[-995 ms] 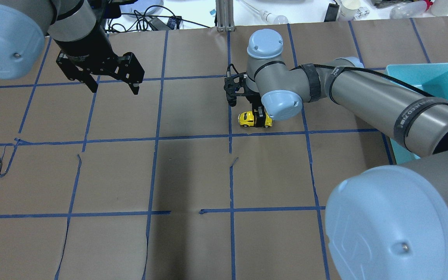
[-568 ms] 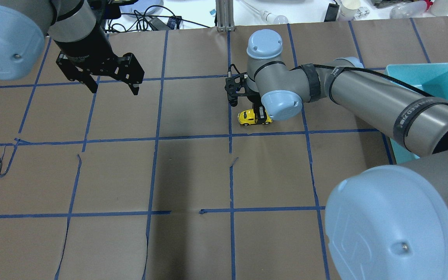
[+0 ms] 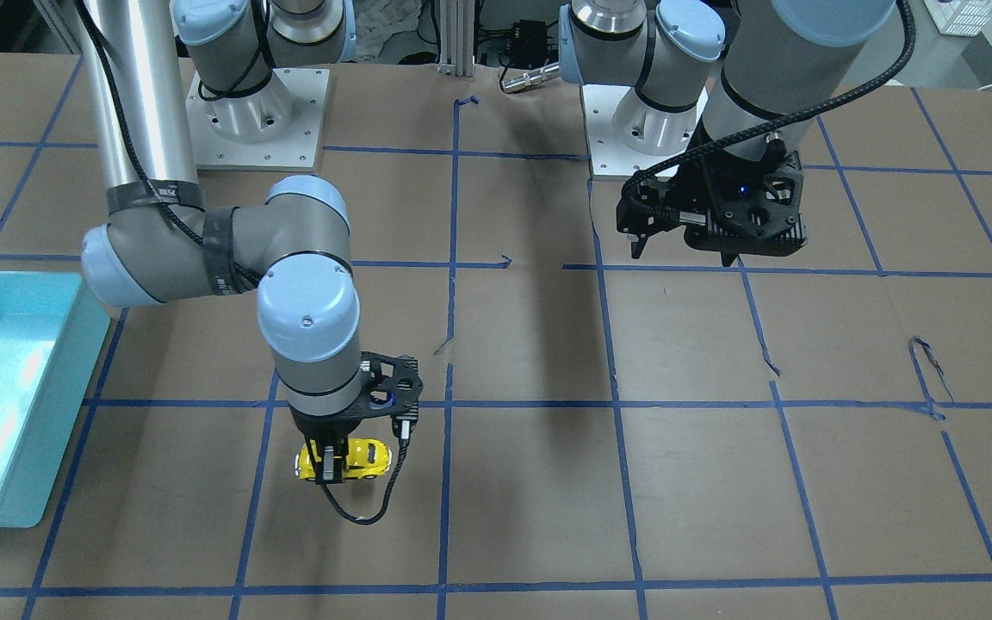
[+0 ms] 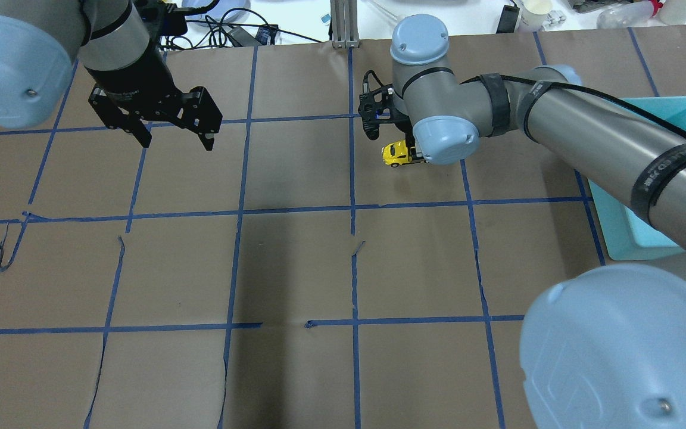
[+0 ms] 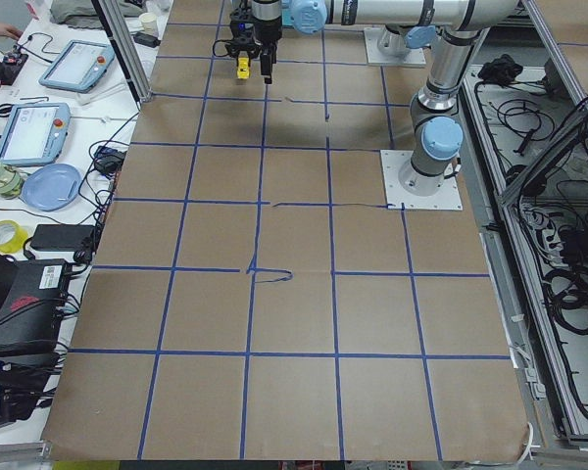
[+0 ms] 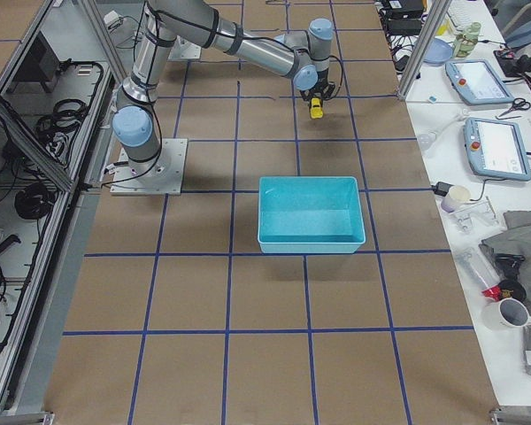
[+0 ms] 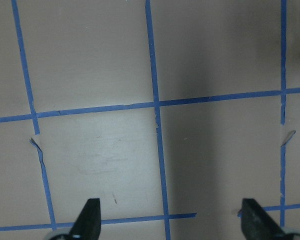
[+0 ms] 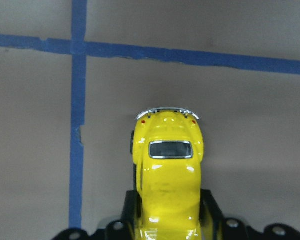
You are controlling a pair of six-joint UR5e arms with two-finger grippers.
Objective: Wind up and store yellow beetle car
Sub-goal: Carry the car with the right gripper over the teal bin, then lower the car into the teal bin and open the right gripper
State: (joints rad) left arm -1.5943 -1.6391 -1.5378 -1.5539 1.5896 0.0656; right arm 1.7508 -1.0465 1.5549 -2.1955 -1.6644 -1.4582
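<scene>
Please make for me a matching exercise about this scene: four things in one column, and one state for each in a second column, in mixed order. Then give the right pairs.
Things:
1. yellow beetle car
2. left claw
3. right claw
4. blue bin

States:
A. shut on the toy
B. empty, light blue
C. gripped between two fingers
D. open, holding nothing

Right pairs: 1-C, 2-D, 3-A, 4-B.
</scene>
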